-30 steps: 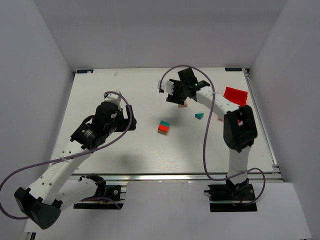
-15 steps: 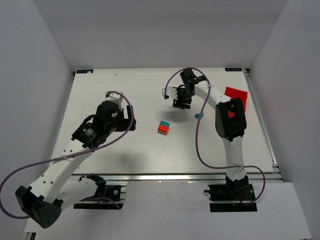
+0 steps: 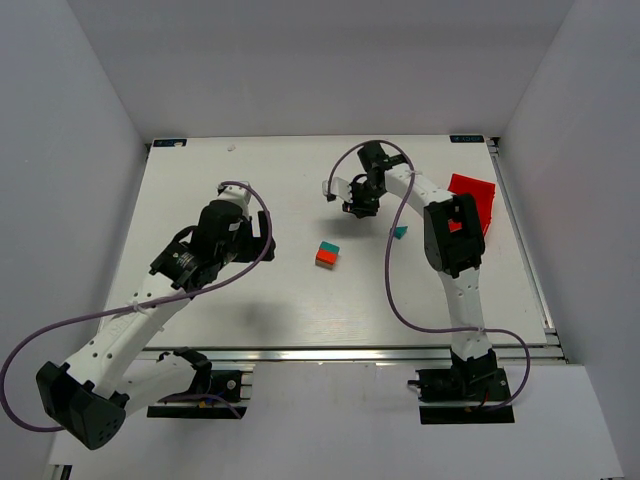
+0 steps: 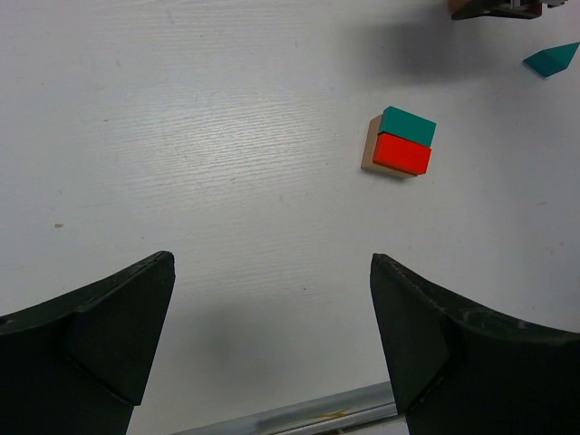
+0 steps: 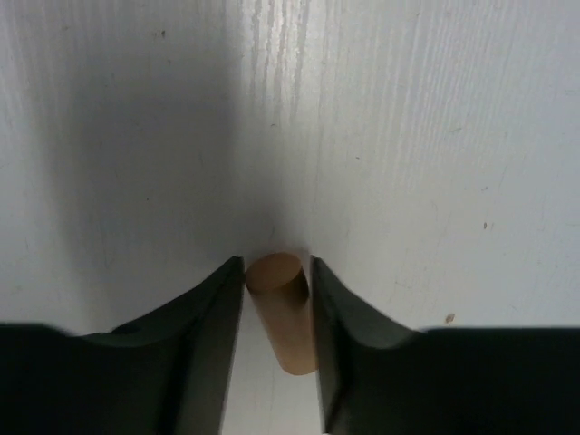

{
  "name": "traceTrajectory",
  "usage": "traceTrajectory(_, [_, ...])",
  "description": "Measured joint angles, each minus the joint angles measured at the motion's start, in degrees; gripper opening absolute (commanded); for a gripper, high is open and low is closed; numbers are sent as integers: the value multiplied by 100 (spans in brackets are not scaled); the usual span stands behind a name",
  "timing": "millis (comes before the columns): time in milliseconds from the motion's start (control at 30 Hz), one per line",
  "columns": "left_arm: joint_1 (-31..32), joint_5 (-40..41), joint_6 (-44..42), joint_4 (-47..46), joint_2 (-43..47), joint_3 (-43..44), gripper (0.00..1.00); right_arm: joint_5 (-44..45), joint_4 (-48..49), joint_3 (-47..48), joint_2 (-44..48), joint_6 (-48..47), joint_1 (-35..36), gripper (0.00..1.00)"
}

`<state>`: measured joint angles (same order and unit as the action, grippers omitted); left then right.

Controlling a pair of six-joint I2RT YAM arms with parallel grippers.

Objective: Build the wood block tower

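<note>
Top: right arm folded in closer since a second ago, right gripper (image 3: 358, 203) lower at far-middle. Wood block tower (image 3: 327, 254) mid-table; teal wedge (image 3: 400, 232) apart on its right.
Left wrist: left gripper (image 4: 272, 272) released, jaws wide, tower (image 4: 399, 142) ahead.
Right wrist: jaws clamped on tan cylinder (image 5: 283, 313).

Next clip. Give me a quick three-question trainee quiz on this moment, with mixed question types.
1. True or false: the left gripper is holding a block.
2. What sits between the fingers of the right gripper? A) a red block B) a tan cylinder C) a green cube
3. Fill in: the loose teal wedge lies nearer the ___ gripper.

Key: 1 false, it is open and empty; 2 B; 3 right.
</note>
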<state>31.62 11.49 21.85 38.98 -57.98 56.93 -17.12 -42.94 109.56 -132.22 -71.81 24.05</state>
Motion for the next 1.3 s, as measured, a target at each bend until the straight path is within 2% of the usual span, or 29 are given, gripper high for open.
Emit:
traceTrajectory(167, [0,2,2,0,-17,0,98,-155,24,33,-22,55,-7,10])
traceTrajectory(367, [7,-101,7,-44,-7,0,98,-638,116,-76,72,229,-13,3])
traceTrajectory(467, [13,-247,20,-85,50,0,98,-1078,629,-848,645,627,-20,3])
traceTrajectory(567, [20,-431,35,-155,155,-13,98,-1366,1709,-2288,1814,1510,-20,3])
traceTrajectory(633, [26,-557,57,-177,251,-33,98,-1488,2811,-3449,2782,2293,-20,4])
traceTrajectory(733, [37,-774,70,-247,446,-127,98,-1711,4745,-4876,4083,3650,-20,6])
traceTrajectory(833, [39,-920,79,-306,629,-232,98,-1982,6710,-6041,4843,5021,-20,7])
traceTrajectory(967, [39,-1099,107,-374,730,-306,98,-2319,9224,-7086,4793,6771,7,11])
traceTrajectory(1067, [39,-1185,114,-448,730,-341,98,-2715,10443,-7381,4295,7866,11,12])
traceTrajectory(1200, [39,-1222,111,-490,695,-365,98,-3112,11237,-7377,3390,9029,22,15])
traceTrajectory(1300, [39,-1220,109,-501,616,-365,98,-3309,11324,-7381,2920,9348,66,17])
